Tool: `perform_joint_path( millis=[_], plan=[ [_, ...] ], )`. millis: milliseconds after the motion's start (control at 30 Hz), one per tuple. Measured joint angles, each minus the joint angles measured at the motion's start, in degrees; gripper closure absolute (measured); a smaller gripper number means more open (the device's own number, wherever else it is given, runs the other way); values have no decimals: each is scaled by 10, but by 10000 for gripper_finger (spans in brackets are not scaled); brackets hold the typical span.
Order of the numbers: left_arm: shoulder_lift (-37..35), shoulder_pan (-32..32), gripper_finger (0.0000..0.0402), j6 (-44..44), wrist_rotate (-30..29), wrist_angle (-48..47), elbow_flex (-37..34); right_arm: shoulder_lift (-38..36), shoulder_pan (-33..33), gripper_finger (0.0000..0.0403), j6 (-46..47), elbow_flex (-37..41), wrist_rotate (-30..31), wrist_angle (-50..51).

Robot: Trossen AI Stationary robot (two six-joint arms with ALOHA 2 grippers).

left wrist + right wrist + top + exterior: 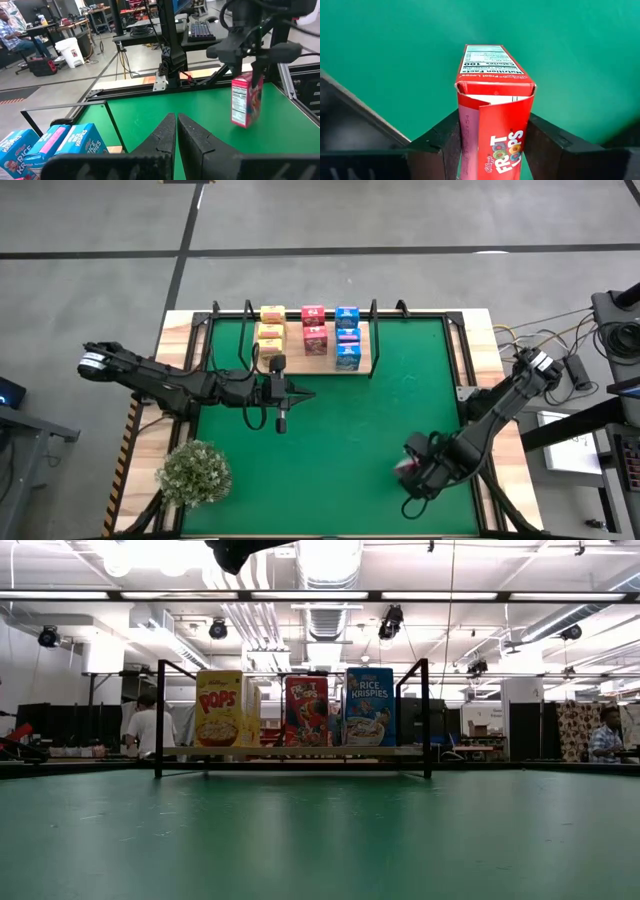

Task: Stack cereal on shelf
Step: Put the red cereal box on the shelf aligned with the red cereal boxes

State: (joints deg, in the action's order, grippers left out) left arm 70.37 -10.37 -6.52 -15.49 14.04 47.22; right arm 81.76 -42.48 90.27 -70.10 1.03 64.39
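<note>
Several small cartons, yellow (270,332), pink-red (314,326) and blue (348,338), stand in rows on the wooden shelf (318,362) at the far edge of the green mat. The low view shows them upright on the board (300,751). My right gripper (412,470) is near the table's near right corner, shut on one more pink-red carton (245,100). My left gripper (283,392) is shut and empty over the mat, just in front of the shelf. My right gripper pinches the pink-red carton by its two broad faces (464,125), close to the flap end, between its two fingers (547,137). The fingers point down from above. The carton hangs upright below them (244,107). Its lower end is clear of the mat.
A bushy pale green plant (195,470) stands at the near left corner. The shelf's black wire frame (426,715) rises at both ends of the board. The green mat (380,410) lies open between the shelf and my right gripper. People sit in the room beyond.
</note>
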Motion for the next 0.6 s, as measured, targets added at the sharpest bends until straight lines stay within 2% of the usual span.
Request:
perform_joint_path(
  millis=[100,233,433,600],
  plan=[
    [0,0,402,1,0,0,0,0,23,236,-50,-15,54,-23],
    [0,0,402,8,0,0,0,0,77,238,-189,-34,107,-87],
    [-1,0,402,9,0,0,0,12,178,239,-449,-65,116,-206],
    [-18,0,402,0,0,-2,0,37,252,239,-602,-126,106,-210]
  ],
)
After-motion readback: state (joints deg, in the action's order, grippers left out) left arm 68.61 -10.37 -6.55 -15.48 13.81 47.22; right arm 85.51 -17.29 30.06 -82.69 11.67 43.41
